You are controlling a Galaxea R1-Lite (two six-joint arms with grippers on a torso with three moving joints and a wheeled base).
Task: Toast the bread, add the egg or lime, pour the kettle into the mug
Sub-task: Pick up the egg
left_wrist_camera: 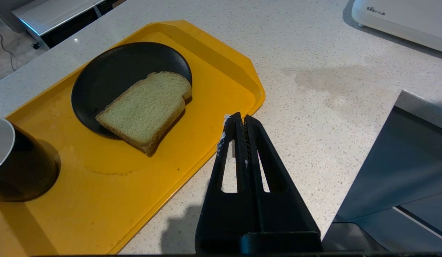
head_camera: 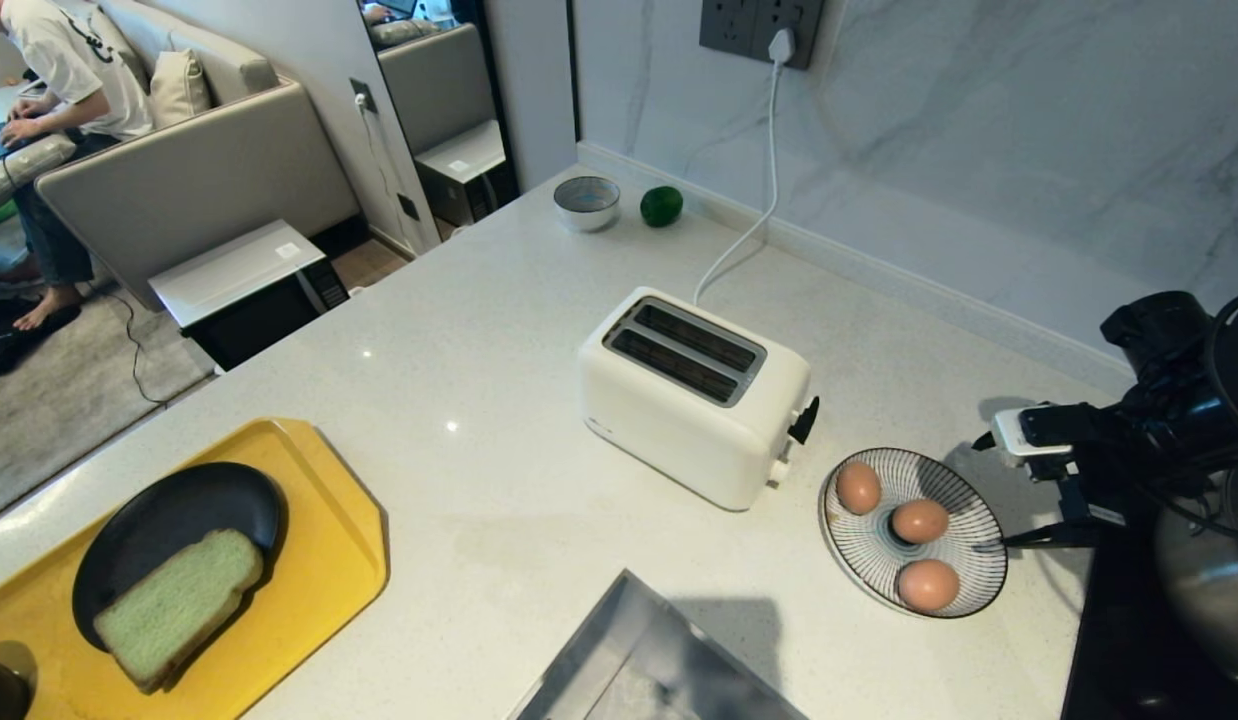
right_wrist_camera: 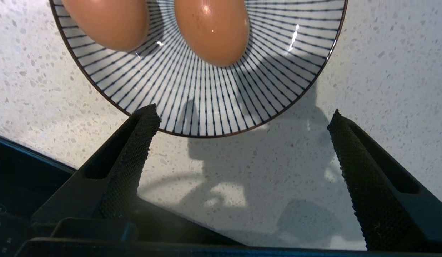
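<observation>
The right gripper (right_wrist_camera: 242, 117) hangs with jaws spread wide and empty, just off the rim of the striped plate (right_wrist_camera: 206, 103) of eggs (right_wrist_camera: 212, 30). The left gripper (left_wrist_camera: 239, 123) is clenched on nothing beside the yellow tray (left_wrist_camera: 206, 60). The bread (head_camera: 179, 605) lies on a black plate (head_camera: 169, 510) at the counter's (head_camera: 479, 400) near left corner; the lime (head_camera: 661, 206) sits at the far edge.

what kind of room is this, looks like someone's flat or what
Most likely a home kitchen open to a living room: a white toaster plugged into a wall socket on a speckled stone counter, a plate of eggs, and a sofa beyond the counter.
</observation>
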